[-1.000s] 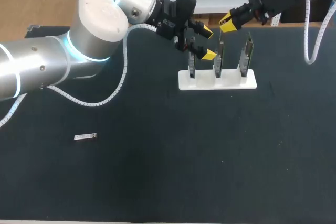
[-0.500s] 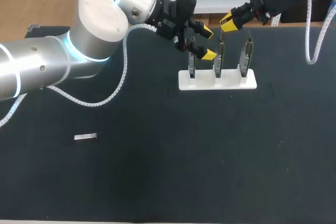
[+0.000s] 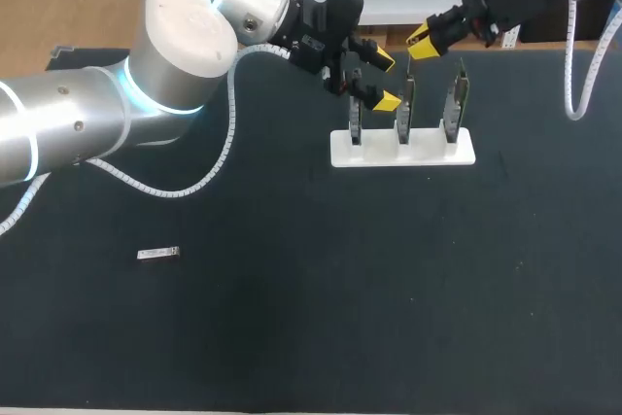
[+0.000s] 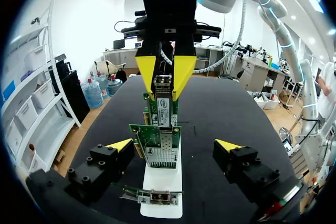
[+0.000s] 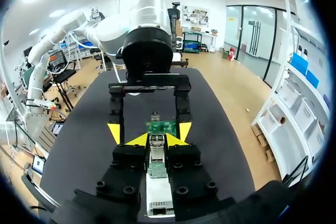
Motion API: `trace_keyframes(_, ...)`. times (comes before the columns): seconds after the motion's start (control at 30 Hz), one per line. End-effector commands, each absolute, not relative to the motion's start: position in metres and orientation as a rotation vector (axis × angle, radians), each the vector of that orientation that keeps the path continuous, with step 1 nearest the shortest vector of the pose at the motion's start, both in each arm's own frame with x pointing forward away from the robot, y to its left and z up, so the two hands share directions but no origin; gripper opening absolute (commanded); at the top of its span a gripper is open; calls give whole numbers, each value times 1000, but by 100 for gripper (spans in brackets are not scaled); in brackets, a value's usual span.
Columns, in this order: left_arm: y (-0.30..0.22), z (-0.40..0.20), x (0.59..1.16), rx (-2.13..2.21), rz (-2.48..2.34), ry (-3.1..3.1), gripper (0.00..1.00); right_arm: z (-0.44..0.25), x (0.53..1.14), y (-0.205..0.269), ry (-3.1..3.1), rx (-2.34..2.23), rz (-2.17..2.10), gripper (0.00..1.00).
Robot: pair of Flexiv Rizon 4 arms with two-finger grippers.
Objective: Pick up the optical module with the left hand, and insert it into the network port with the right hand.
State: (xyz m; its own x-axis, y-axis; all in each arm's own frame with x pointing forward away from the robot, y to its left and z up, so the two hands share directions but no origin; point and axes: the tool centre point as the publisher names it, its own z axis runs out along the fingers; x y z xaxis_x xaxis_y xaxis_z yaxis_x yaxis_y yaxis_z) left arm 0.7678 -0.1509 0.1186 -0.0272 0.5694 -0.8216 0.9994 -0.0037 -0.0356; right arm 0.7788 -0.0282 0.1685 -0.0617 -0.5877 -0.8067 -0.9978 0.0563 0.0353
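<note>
Above the white stand point(image 3: 428, 155) of three upright network cards point(image 3: 455, 99), at the far side of the table point(image 3: 389, 298), the right claw point(image 4: 164, 74) is closed to a narrow gap on what looks like an optical module point(image 4: 163, 85), pinched between its yellow tips just over the cards. The left claw point(image 3: 385, 81) hangs beside the stand's left end, fingers spread wide, holding nothing. A second module point(image 3: 158, 254) lies flat on the table, well apart, toward the left.
</note>
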Motion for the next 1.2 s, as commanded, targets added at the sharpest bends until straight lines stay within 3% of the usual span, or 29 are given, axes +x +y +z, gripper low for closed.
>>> trace_keyframes(0.03, -152, 119, 768, 1639, -893, 1666, 100, 169, 779, -27, 1725, -1594, 840, 0)
trace_keyframes(1.2, -152, 119, 768, 1639, -893, 1666, 100, 167, 776, -27, 1734, -1580, 823, 0)
